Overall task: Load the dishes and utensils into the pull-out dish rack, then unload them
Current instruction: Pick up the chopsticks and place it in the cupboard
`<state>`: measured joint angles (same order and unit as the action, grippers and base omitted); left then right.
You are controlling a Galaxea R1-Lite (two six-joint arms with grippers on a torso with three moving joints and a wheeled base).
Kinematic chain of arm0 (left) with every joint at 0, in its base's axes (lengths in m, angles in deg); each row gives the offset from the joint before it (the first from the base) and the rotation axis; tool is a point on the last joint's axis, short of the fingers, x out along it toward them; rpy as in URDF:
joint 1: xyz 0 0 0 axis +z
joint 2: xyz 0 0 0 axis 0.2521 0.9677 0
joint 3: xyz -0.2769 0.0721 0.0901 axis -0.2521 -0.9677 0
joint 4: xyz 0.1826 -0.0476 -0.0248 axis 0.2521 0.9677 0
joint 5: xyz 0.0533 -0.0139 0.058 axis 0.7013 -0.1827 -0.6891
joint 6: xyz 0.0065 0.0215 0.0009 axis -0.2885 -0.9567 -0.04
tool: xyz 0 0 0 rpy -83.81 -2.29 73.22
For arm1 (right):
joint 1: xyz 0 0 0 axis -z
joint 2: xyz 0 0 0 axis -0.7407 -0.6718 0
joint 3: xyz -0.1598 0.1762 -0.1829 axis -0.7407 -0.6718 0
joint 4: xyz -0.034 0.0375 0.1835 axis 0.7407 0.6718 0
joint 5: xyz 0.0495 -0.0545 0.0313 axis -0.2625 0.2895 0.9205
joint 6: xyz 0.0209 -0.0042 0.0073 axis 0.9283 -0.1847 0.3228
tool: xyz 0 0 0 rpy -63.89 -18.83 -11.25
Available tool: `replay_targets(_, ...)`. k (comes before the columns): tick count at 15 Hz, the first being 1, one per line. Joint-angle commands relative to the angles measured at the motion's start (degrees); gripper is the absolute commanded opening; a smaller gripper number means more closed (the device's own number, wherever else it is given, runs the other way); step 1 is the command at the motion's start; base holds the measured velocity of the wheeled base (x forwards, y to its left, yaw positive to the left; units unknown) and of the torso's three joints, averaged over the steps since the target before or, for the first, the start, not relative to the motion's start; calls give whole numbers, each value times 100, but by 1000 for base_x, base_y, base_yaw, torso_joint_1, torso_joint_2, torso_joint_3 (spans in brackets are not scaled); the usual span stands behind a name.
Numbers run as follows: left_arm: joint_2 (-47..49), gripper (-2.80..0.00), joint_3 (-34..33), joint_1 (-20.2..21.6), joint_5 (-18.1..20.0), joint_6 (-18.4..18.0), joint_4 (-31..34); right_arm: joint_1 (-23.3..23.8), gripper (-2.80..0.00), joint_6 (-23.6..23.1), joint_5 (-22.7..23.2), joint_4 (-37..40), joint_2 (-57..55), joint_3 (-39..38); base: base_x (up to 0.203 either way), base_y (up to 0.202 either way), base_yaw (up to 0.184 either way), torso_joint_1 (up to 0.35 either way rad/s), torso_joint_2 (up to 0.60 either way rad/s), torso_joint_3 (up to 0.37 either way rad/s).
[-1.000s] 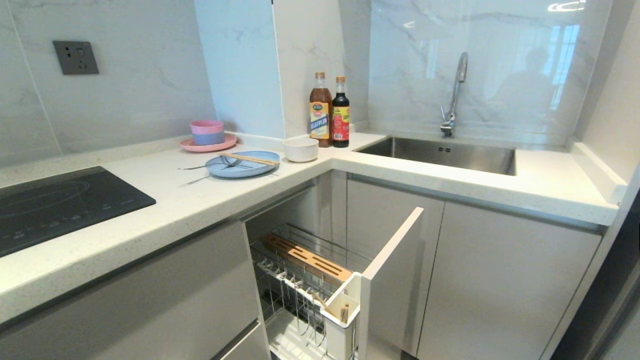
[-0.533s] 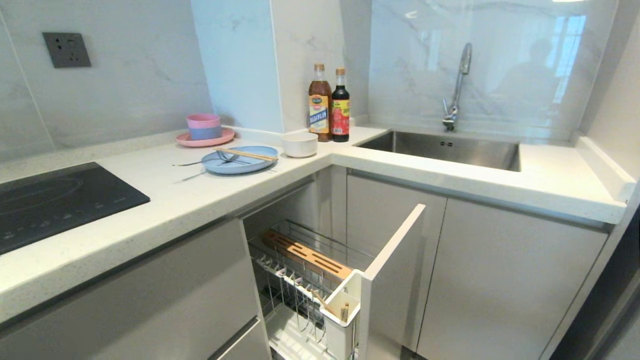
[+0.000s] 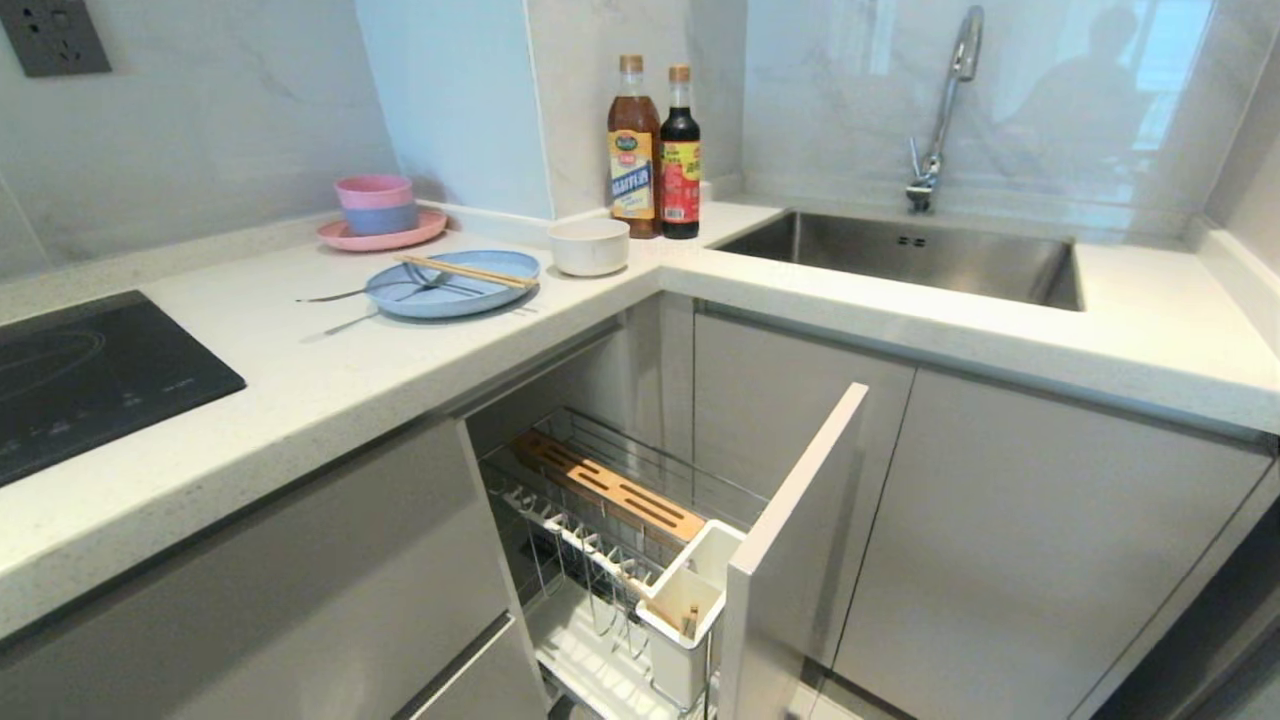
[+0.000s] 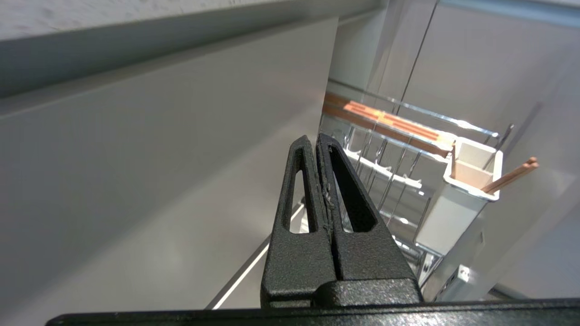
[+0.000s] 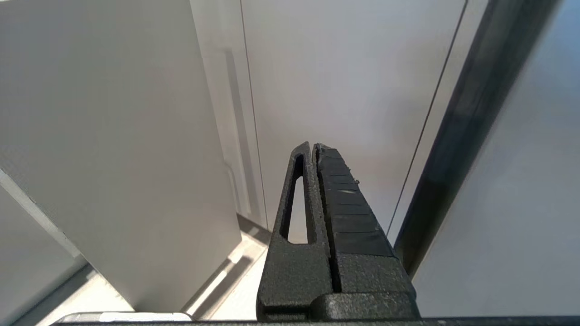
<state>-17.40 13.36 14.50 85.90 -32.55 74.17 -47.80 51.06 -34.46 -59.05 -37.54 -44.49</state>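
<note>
Light-blue round plate (image 3: 452, 285), upper left of frame on the white worktop (image 3: 300, 390), carries loose wooden chopsticks (image 3: 465, 271); tilting it risks spillage. Chrome wire pull-out rack (image 3: 600, 530) stands open, lower centre. Left gripper (image 4: 317, 149) and right gripper (image 5: 314, 156): fingers pressed together, empty.

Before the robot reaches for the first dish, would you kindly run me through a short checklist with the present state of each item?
1. Pull-out dish rack drawn out: ok.
2. Blue plate on the counter, chopsticks across it: ok.
3. White bowl beside the plate, upright: ok.
4. Left gripper empty, jaws shut: ok.
5. Right gripper empty, jaws shut: ok.
6. Plate prongs unoccupied: ok.
</note>
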Motion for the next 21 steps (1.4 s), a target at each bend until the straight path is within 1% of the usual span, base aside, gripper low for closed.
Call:
replay_targets(1,3,-280,-114,1,-3,6,-4,0,-280,-1,-2,0,-2,-9,0,0,0,-2,2,-193)
replay_targets(13,2,-280,-117,1,-3,6,-4,0,-280,-1,-2,0,-2,-9,0,0,0,2,3,-197)
replay_targets(21,0,-280,-121,1,-3,6,-12,0,-280,-1,-2,0,-2,-9,0,0,0,2,1,-26)
